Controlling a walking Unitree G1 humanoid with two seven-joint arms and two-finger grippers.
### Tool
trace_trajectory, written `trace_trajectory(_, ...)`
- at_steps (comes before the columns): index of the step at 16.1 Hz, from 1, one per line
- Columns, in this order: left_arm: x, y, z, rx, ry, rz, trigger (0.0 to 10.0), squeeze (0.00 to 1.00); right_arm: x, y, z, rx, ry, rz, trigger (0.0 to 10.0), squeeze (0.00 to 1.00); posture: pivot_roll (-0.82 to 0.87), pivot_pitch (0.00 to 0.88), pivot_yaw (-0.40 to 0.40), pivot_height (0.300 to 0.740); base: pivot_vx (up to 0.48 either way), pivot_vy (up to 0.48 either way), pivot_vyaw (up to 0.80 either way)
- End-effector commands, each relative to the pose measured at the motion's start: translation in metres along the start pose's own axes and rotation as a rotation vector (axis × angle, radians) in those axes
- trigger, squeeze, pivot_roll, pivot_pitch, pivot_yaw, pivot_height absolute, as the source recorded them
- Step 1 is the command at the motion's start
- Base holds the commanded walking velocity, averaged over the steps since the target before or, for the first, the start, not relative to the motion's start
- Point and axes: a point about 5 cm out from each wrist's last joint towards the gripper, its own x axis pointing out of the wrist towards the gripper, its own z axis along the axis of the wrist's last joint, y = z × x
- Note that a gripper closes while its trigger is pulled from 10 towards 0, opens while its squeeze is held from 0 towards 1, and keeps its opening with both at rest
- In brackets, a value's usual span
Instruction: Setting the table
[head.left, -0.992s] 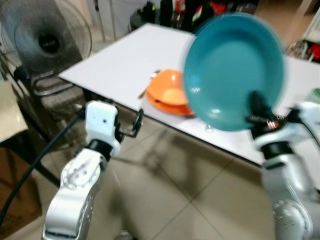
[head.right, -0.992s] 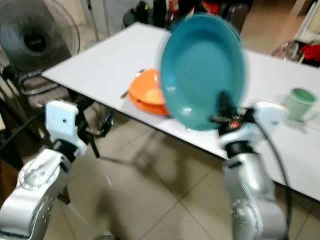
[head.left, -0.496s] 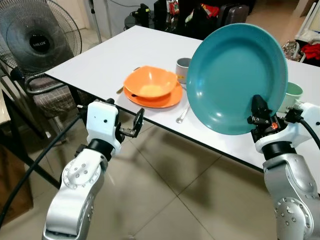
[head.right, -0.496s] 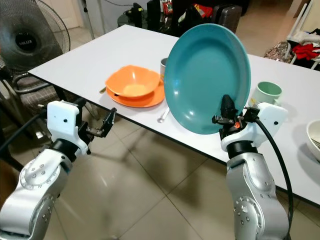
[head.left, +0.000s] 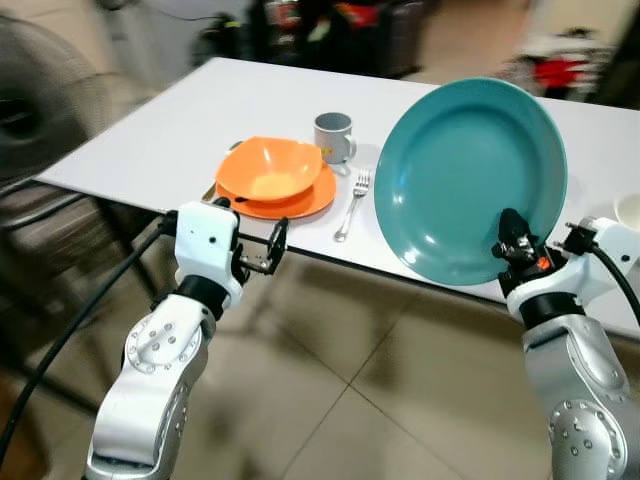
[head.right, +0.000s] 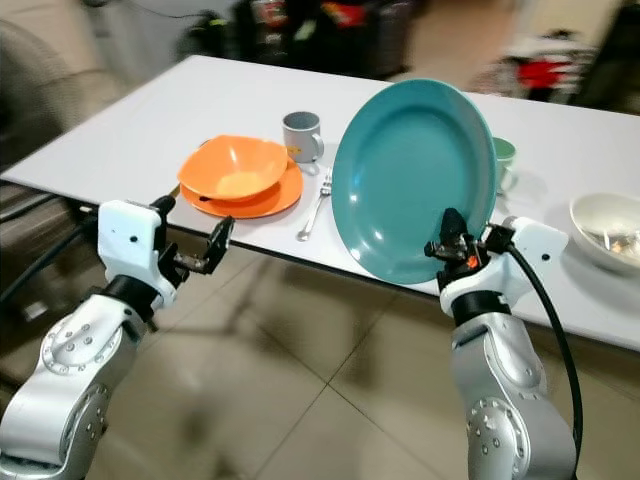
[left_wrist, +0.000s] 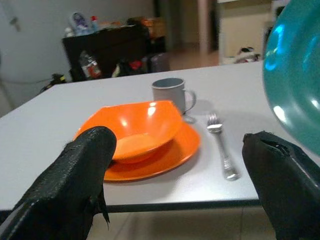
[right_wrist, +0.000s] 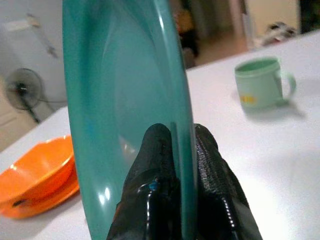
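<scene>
A large teal plate (head.left: 470, 180) stands nearly upright on its edge, and my right gripper (head.left: 512, 237) is shut on its lower rim just in front of the white table (head.left: 200, 120). The rim sits pinched between the black fingers (right_wrist: 160, 165). On the table's left part lie an orange bowl (head.left: 270, 170) on an orange plate (head.left: 305, 204), a grey mug (head.left: 333, 135) and a fork (head.left: 352, 202). My left gripper (head.left: 262, 245) is open and empty, held above the table's near edge in front of the orange bowl.
A green mug (head.right: 503, 160) and a white bowl (head.right: 608, 218) stand on the table's right part. A fan (head.left: 25, 110) and a chair are at the left. Dark clutter lies beyond the table's far edge. Tiled floor (head.left: 340, 390) runs under the arms.
The camera has swung left to right, so the table and dishes sit more centred. The teal plate stays gripped at the same tilt. The left gripper has kept its pose.
</scene>
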Motion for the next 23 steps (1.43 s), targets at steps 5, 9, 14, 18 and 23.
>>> trace_trajectory(5, 0.000, 0.002, -0.001, 0.007, 0.002, 0.015, 10.0, 0.00, -0.002, 0.005, -0.001, 0.011, 0.018, 0.014, 10.0, 0.00, -0.05, 0.021, 0.035, 0.740, 0.000, -0.480, -0.80)
trace_trajectory(9, 0.001, 0.002, -0.002, -0.057, 0.001, 0.024, 10.0, 0.00, -0.001, 0.005, -0.004, -0.004, 0.054, 0.027, 10.0, 0.00, -0.05, 0.024, 0.037, 0.740, 0.000, -0.240, -0.40)
trace_trajectory(14, 0.002, 0.001, -0.002, -0.053, -0.002, 0.007, 10.0, 0.00, 0.008, 0.007, -0.005, 0.060, 0.091, 0.035, 10.0, 0.00, -0.05, 0.030, 0.036, 0.740, 0.000, 0.000, 0.00)
trace_trajectory(18, 0.001, 0.002, -0.003, -0.065, 0.004, 0.008, 10.0, 0.00, 0.012, 0.006, -0.005, 0.054, 0.116, 0.034, 10.0, 0.00, -0.05, 0.031, 0.034, 0.740, 0.300, 0.000, 0.00)
trace_trajectory(23, 0.001, 0.004, -0.005, -0.069, 0.015, 0.018, 10.0, 0.00, 0.013, 0.010, -0.009, 0.056, 0.156, 0.063, 10.0, 0.00, -0.05, 0.033, 0.033, 0.740, 0.350, 0.000, 0.00)
